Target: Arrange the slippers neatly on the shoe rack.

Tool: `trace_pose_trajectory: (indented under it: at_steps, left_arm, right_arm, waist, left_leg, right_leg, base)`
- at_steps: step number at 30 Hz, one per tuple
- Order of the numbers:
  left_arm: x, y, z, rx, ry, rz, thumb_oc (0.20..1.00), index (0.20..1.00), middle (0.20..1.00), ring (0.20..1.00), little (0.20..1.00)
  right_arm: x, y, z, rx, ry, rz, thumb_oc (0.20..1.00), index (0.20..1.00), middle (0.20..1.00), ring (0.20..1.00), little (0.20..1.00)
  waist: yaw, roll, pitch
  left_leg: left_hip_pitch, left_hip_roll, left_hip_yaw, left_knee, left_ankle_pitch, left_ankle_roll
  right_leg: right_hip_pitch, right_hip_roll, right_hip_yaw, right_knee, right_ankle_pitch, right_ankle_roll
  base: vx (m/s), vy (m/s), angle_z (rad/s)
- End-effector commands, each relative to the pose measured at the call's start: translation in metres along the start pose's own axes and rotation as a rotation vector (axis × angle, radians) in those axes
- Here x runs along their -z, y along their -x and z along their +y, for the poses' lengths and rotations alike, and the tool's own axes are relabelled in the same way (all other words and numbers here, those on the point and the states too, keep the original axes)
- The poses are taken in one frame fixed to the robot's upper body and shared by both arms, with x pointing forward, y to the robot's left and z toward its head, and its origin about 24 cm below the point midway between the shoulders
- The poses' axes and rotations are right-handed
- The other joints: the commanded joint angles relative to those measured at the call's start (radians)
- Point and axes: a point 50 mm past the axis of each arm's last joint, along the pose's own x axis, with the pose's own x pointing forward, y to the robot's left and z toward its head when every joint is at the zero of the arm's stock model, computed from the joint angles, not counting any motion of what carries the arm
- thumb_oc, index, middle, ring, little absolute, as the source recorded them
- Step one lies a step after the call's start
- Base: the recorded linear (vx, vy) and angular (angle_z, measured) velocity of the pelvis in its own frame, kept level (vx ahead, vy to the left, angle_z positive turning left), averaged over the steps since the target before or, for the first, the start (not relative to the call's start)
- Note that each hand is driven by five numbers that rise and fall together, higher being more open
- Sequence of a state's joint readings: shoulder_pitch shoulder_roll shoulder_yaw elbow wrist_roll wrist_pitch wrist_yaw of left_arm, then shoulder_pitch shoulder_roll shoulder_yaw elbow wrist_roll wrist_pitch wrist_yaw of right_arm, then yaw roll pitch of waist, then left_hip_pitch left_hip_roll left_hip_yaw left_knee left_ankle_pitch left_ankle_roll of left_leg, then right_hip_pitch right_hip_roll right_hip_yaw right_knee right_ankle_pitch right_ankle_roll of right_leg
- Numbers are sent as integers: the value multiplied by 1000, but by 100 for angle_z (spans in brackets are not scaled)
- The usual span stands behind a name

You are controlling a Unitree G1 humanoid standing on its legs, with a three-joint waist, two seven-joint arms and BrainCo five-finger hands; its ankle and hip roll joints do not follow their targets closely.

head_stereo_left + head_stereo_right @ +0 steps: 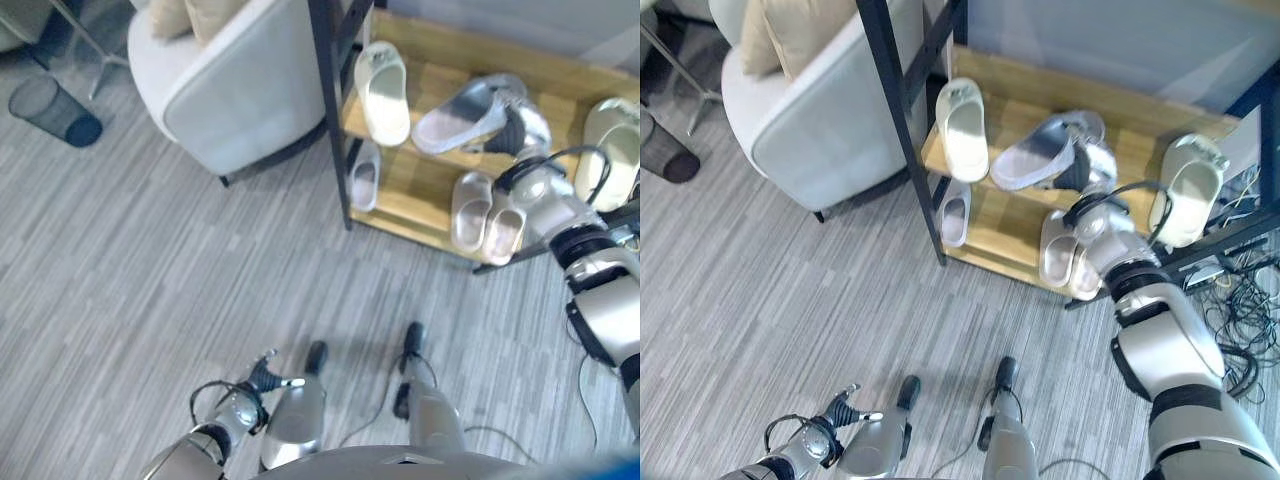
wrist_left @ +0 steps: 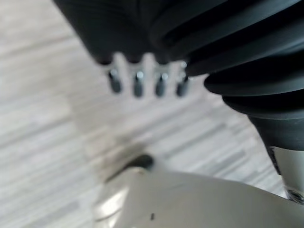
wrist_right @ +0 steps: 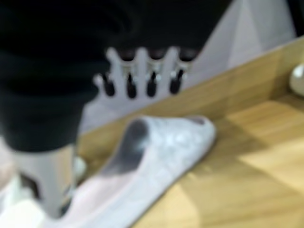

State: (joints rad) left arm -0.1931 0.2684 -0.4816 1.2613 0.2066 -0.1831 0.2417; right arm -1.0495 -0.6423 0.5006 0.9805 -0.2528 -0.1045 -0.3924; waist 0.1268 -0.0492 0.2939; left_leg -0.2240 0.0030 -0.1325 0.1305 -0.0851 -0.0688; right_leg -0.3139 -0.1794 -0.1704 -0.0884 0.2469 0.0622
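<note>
A grey slipper (image 1: 462, 112) lies slantwise on the top wooden shelf of the shoe rack (image 1: 440, 72). My right hand (image 1: 522, 128) is at its toe end, fingers (image 3: 138, 80) straight above it and the thumb beside the heel. A cream slipper (image 1: 383, 92) lies to its left, another cream slipper (image 1: 612, 150) at the shelf's right end. On the lower shelf are a small pale slipper (image 1: 365, 175) and a pinkish pair (image 1: 485, 215). My left hand (image 1: 262, 378) hangs low over the floor, its fingers (image 2: 137, 86) relaxed and holding nothing.
The rack's black post (image 1: 330, 110) stands at its left front corner. A white armchair (image 1: 230, 90) sits close to the rack's left, a black mesh bin (image 1: 55, 110) farther left. Loose cables (image 1: 1240, 330) lie on the floor at the right.
</note>
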Motion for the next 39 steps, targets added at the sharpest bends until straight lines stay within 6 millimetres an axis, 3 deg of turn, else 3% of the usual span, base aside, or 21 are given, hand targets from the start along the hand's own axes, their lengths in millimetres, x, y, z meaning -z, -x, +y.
trace_pose_trajectory:
  at_steps: [1, 4, 7, 10, 16, 23, 30, 36, 39]
  left_arm:
    - [7, 6, -16, 19, -4, 21, 1000, 1000, 1000, 1000, 1000]
    - [1, 4, -12, -17, 35, 1, 1000, 1000, 1000, 1000, 1000]
    - [-4, 2, -10, -23, 30, -13, 1000, 1000, 1000, 1000, 1000]
    - [-3, 2, -11, -30, 44, -6, 1000, 1000, 1000, 1000, 1000]
    - [-5, 2, -10, -37, 35, -15, 1000, 1000, 1000, 1000, 1000]
    - [-6, 1, -9, -40, 37, -17, 1000, 1000, 1000, 1000, 1000]
    - [-10, 1, -9, -43, 65, -26, 1000, 1000, 1000, 1000, 1000]
    - [-17, -1, -6, -42, 69, -65, 1000, 1000, 1000, 1000, 1000]
    - [-19, -2, -5, -38, 63, -70, 1000, 1000, 1000, 1000, 1000]
  right_arm:
    - [-8, -11, -30, 154, -32, -32, 1000, 1000, 1000, 1000, 1000]
    - [6, -16, -48, 190, -41, 36, 1000, 1000, 1000, 1000, 1000]
    - [18, -15, -51, 188, -49, 96, 1000, 1000, 1000, 1000, 1000]
    - [23, -14, -45, 184, -100, 152, 1000, 1000, 1000, 1000, 1000]
    - [32, -16, -54, 205, -116, 221, 1000, 1000, 1000, 1000, 1000]
    - [41, -16, -70, 266, -183, 259, 1000, 1000, 1000, 1000, 1000]
    - [36, -19, -90, 379, -300, 226, 1000, 1000, 1000, 1000, 1000]
    - [57, -15, -99, 351, -220, 328, 1000, 1000, 1000, 1000, 1000]
    - [63, -13, -101, 364, -278, 373, 1000, 1000, 1000, 1000, 1000]
  waist:
    - [16, 13, -33]
    - [28, 15, -28]
    - [31, 15, -30]
    - [35, 14, -31]
    - [50, 16, -28]
    - [57, 17, -34]
    - [66, 13, -40]
    - [85, 9, -20]
    - [90, 12, -15]
  left_leg:
    - [-42, 3, -17, -52, 48, 16]
    - [-72, -5, -22, -51, 53, 11]
    - [-81, -9, -32, -59, 58, 8]
    - [-86, -13, -38, -67, 63, 4]
    - [-105, -20, -46, -73, 68, 0]
    - [-120, -28, -54, -91, 79, -3]
    - [-134, -39, -63, -95, 80, -3]
    - [-157, -45, -67, -77, 76, -8]
    - [-170, -47, -70, -74, 79, -9]
  right_leg:
    - [99, -24, 44, 136, -240, 84]
    - [85, -27, 42, 122, -232, 87]
    - [79, -28, 32, 116, -231, 89]
    - [76, -30, 29, 111, -227, 90]
    - [71, -34, 19, 95, -218, 96]
    - [66, -42, 1, 76, -202, 105]
    - [69, -51, -19, 65, -198, 113]
    - [65, -53, -33, 68, -200, 114]
    - [59, -54, -35, 67, -200, 114]
  base:
    - [0, 0, 0]
    - [15, 7, 0]
    - [46, -4, 5]
    - [35, -3, 6]
    - [15, -3, 3]
    - [24, 2, 12]
    - [28, 4, 10]
    - [12, -16, 7]
    - [6, -16, 7]
